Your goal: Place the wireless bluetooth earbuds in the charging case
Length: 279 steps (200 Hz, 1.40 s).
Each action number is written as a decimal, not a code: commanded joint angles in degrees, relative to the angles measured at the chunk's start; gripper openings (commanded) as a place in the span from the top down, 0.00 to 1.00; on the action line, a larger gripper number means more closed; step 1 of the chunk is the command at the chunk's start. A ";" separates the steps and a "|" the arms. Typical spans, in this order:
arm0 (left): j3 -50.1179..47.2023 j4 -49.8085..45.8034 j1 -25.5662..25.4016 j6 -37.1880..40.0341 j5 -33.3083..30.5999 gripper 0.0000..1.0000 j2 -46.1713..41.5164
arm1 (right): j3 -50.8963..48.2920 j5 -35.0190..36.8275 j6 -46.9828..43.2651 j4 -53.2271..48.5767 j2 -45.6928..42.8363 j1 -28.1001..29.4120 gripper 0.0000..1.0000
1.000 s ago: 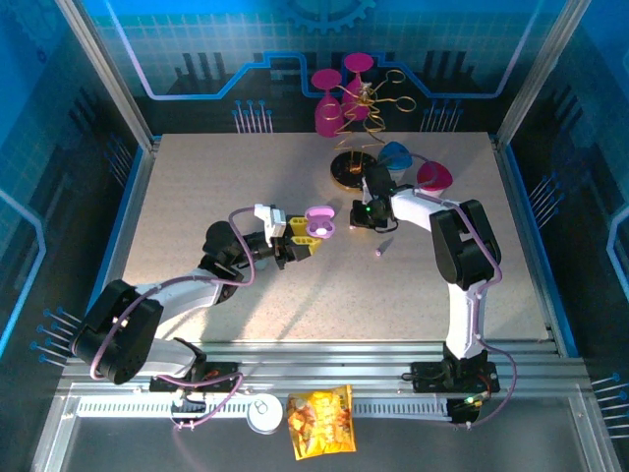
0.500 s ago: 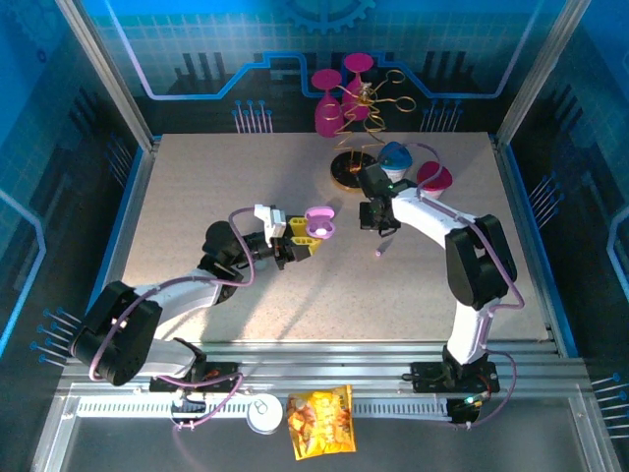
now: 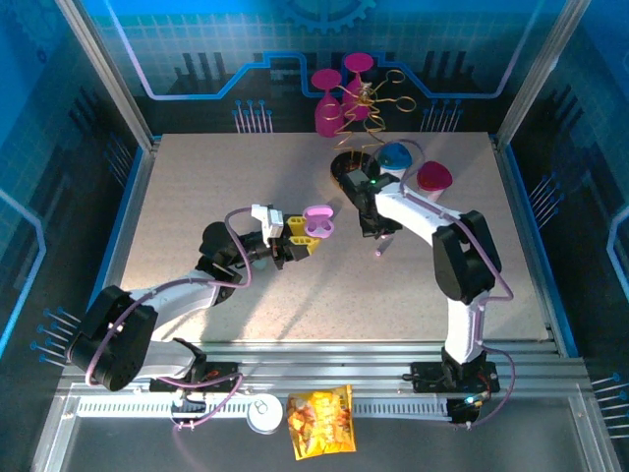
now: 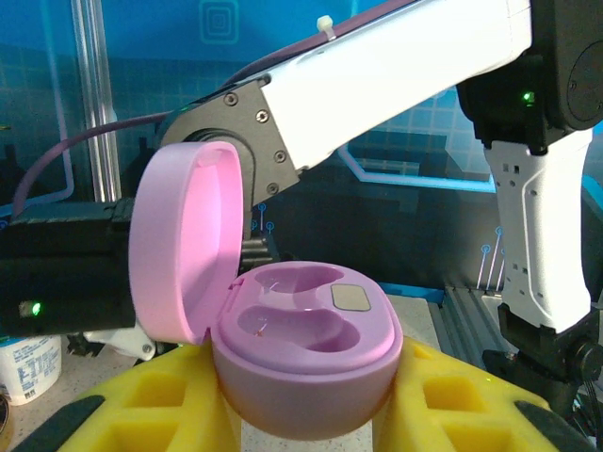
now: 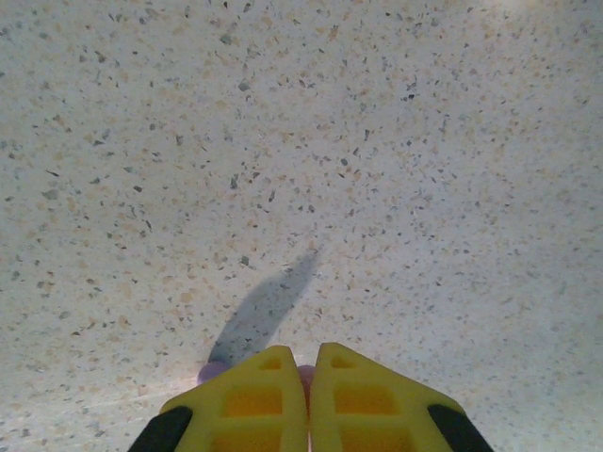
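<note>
My left gripper clamps the open case. Right gripper is pinched together, an earbud peeking at its tips; I can't tell if it's held.

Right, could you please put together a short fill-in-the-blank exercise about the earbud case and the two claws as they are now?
1. The left claw grips a lilac case whose lid stands ____.
2. Both hollows inside that case are ____.
3. The right claw has its yellow fingers pressed ____, pointing down at the speckled table.
Missing words: open; empty; together.
</note>
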 commanded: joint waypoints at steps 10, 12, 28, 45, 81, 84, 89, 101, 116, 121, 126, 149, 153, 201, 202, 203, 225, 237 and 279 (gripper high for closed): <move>-0.80 0.81 0.44 0.68 0.51 0.78 -1.77 | 4.92 8.04 2.01 -9.74 3.66 2.37 1.00; -0.80 0.83 0.41 0.67 0.51 0.78 -1.83 | 5.14 8.27 2.01 -9.95 3.76 2.50 1.00; -0.85 0.82 0.44 0.70 0.51 0.78 -1.93 | 6.50 9.81 2.21 -11.65 4.44 3.12 1.00; -0.88 0.86 0.41 0.74 0.51 0.78 -1.94 | 8.04 11.39 2.29 -13.60 5.24 3.56 1.00; -0.87 0.85 0.41 0.72 0.54 0.78 -1.93 | 11.04 14.31 2.01 -17.94 7.52 4.58 1.00; -0.89 0.84 0.40 0.74 0.59 0.78 -1.94 | 11.19 14.25 1.95 -18.13 7.63 4.66 1.00; -0.89 0.92 0.40 0.70 0.59 0.78 -1.94 | 11.31 14.09 1.94 -18.30 7.77 4.72 1.00; -0.89 0.88 0.40 0.66 0.55 0.78 -1.86 | 11.02 13.00 1.71 -17.71 7.31 4.72 1.00; -0.93 0.88 0.44 0.83 0.51 0.78 -1.72 | 9.25 9.57 0.43 -14.47 5.09 4.54 1.00; -0.97 0.81 0.40 1.00 0.51 0.78 -1.76 | 8.51 8.06 -0.03 -13.00 4.13 4.42 1.00; -1.02 0.68 0.41 1.23 0.35 0.78 -1.68 | 7.66 6.27 -0.49 -11.42 2.79 4.25 1.00; -1.26 -0.25 0.40 2.87 -0.22 0.78 -1.41 | 5.34 1.58 -1.52 -7.61 -2.26 3.96 1.00; -1.32 -0.42 0.46 3.32 -0.37 0.78 -1.28 | 5.12 0.90 -1.81 -7.27 -3.15 3.97 1.00; -1.50 -2.85 0.40 9.24 -3.97 0.78 0.40 | 0.37 -8.01 -3.47 -3.23 -15.48 3.76 1.00; -1.50 -2.88 0.40 9.35 -4.02 0.78 0.46 | 0.27 -8.20 -3.50 -3.16 -15.68 3.78 1.00; -1.51 -2.90 0.40 9.45 -4.13 0.78 0.54 | 0.22 -8.47 -3.55 -3.07 -16.04 3.79 1.00; -1.23 -2.42 0.43 11.02 -5.96 0.78 2.61 | -1.47 -12.56 -4.72 -2.38 -21.54 3.71 1.00; -0.82 -1.88 0.41 11.56 -6.55 0.78 4.08 | -1.88 -14.47 -5.11 -2.23 -24.20 3.70 1.00; 0.59 -0.88 0.31 14.22 -8.28 0.79 8.28 | -2.84 -23.46 -5.53 1.77 -32.04 4.03 1.00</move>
